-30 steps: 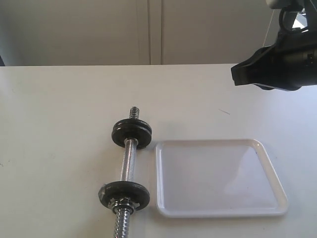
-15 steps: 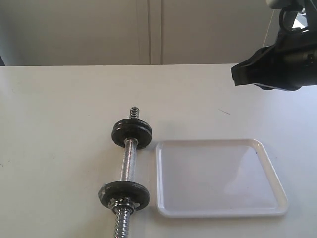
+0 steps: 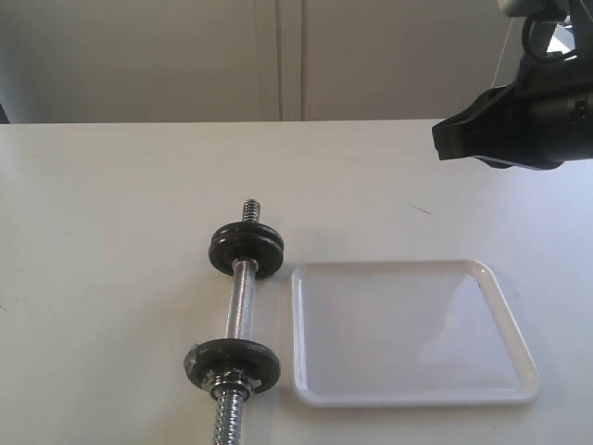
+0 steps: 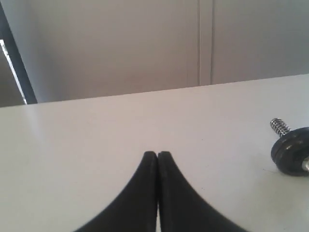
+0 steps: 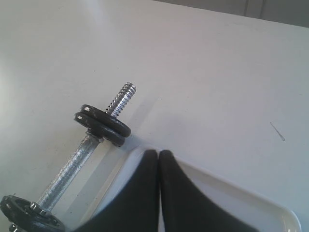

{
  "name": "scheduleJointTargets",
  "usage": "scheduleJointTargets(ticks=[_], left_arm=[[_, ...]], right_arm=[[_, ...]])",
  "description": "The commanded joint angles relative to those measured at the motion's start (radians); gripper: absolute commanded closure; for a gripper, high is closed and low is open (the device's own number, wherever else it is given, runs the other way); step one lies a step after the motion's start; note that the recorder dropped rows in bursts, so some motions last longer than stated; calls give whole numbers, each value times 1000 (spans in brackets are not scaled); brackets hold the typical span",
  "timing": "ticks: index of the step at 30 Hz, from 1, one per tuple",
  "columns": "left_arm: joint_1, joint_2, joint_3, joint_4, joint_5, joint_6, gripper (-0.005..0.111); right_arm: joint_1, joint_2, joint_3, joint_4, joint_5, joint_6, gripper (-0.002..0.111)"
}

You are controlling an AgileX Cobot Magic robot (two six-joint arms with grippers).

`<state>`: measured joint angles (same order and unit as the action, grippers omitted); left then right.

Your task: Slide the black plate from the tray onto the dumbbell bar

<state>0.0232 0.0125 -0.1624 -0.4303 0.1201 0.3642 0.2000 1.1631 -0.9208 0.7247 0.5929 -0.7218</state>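
Here, near end of bar: the knurled chrome dumbbell bar lies on the white table, with a single flat round black iron disc on its near threaded end.
Tray: the shallow glossy white rectangular tray lies just beside the bar and has no disc in it.
Far end of bar: a far pair of black discs sits pressed together, with bare thread sticking out beyond.
Black plate: it is off the tray. It is probably one of the far pair, though the discs look alike.
Left gripper: clenched on nothing, tips meeting, high over bare table and well apart from the bar.
Right gripper: clenched and empty. The right arm is held high beyond the tray.
Step in hand: by my reading, the slide onto the bar is done and both arms stand clear.
Next move: it calls for little, at most checking that the outer disc is seated against its neighbour, since nothing shows on the thread beyond it to keep it on.
Views: only the right wrist view separates the far stack into two discs. Only the exterior view shows the whole tray bare. The left wrist view catches just the far end.
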Motion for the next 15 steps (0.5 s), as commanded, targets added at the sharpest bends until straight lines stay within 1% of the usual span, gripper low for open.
scheduleJointTargets(ticks=[1,4,7,9,11,15], left_arm=[[14,-12,10,-121,-53,-96,107],[12,-12,10,-228,-64,-141,107],[10,-12,22,-295,-28,-156,107],[10,-12,52,-297,-38,-154,107],[10,-12,82,-288,-67,-119,107],[10,-12,162,-286,-185,-68,107]], right_arm=[[1,-1,4,1,-4,-5,108],[1,-1,4,1,-4,-5,108],[1,-1,4,1,-4,-5,108],[1,-1,4,1,-4,-5,108],[1,-1,4,1,-6,-5,108],[1,-1,4,1,-6,-5,108]])
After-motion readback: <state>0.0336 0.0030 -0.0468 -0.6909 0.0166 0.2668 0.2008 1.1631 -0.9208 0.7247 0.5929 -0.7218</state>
